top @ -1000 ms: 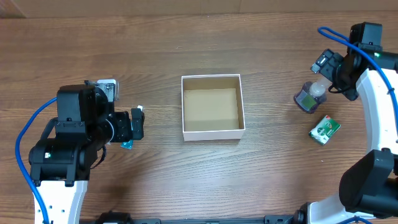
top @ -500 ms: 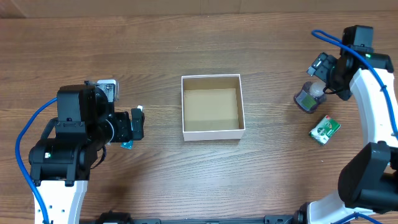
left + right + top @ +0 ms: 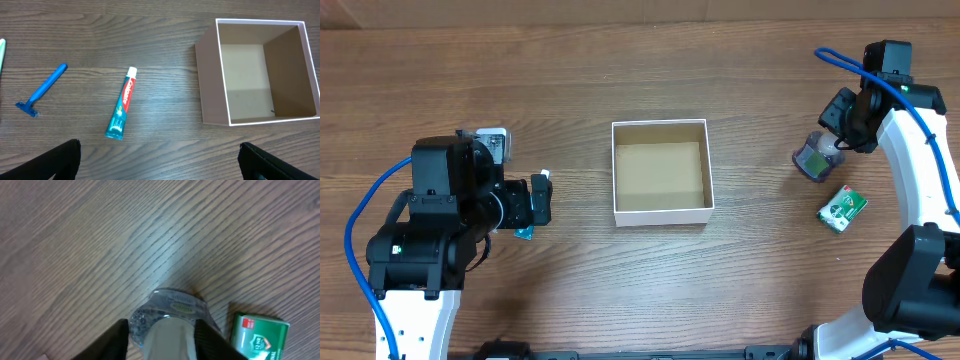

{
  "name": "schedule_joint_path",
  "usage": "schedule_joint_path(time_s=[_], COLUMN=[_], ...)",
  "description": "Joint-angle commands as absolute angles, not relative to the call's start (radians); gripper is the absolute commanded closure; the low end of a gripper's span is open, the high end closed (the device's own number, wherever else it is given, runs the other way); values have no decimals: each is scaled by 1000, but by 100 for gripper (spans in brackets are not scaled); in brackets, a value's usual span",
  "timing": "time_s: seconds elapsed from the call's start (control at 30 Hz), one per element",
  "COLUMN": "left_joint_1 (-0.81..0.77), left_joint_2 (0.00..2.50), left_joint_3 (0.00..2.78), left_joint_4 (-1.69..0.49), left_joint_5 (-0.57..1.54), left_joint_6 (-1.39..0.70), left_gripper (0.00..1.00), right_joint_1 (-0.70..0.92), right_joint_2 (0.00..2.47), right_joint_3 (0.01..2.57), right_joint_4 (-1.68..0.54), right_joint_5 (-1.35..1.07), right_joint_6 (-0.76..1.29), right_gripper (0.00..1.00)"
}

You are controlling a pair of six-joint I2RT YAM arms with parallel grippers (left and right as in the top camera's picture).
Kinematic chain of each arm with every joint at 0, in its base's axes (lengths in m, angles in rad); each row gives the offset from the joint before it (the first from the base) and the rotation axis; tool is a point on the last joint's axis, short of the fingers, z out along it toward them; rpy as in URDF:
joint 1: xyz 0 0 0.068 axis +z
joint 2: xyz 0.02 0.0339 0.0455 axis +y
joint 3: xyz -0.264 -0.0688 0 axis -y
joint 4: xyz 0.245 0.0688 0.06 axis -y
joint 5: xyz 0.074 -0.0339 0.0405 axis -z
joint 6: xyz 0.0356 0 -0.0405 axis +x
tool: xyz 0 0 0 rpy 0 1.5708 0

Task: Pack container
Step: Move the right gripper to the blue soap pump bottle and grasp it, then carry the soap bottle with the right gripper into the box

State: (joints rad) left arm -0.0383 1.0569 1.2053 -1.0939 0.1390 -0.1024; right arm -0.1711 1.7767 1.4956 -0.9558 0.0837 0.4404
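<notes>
Count: one container (image 3: 660, 213), one toothpaste tube (image 3: 122, 103), one blue razor (image 3: 42, 91), one dark bottle (image 3: 815, 157), one green packet (image 3: 843, 208).

The container sits mid-table, open side up, with nothing visible in it. In my left wrist view it lies right of the toothpaste tube and well apart from it.

My left gripper (image 3: 160, 152) hangs with its fingers spread wide, holding nothing.

My right gripper (image 3: 160, 340) has a finger on either side of the bottle's pale cap. I cannot tell whether they press on it.

Obscured: the overhead view hides the tube's middle and the razor under my left arm. A pale object at the left wrist frame's left edge is cut off and unidentifiable. The bottle's lower part runs out of the right wrist frame.
</notes>
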Motion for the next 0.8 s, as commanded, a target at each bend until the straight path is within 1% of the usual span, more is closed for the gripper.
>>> schedule_joint_path(time_s=[0.0, 0.1, 0.17, 0.3, 0.4, 0.57, 0.63, 0.77], left_joint_1=[-32, -32, -32, -32, -32, -32, -32, -32], left_joint_2=[1059, 1059, 1059, 1059, 1059, 1059, 1059, 1059], left_joint_3=[1229, 1229, 1229, 1229, 1229, 1229, 1229, 1229], left_joint_4=[-1096, -1096, -1096, -1096, -1096, -1096, -1096, -1095], left_joint_5=[154, 154, 154, 154, 154, 154, 154, 154], left_joint_6=[-113, -113, -113, -113, -113, -113, -113, -113], left_gripper=[0, 0, 0, 0, 0, 0, 0, 0], right_joint_1=[-171, -171, -171, -171, -171, -171, -166, -117], right_joint_2=[1777, 1777, 1777, 1777, 1777, 1767, 1745, 1648], right_joint_3=[1491, 1491, 1491, 1491, 1491, 1502, 1520, 1569], right_joint_4=[-949, -951, -952, -952, -950, -949, -956, -986], right_joint_5=[93, 93, 93, 93, 93, 96, 92, 91], right_joint_6=[439, 439, 439, 439, 439, 437, 413, 345], right_gripper=[61, 63, 69, 76, 85, 91, 96, 96])
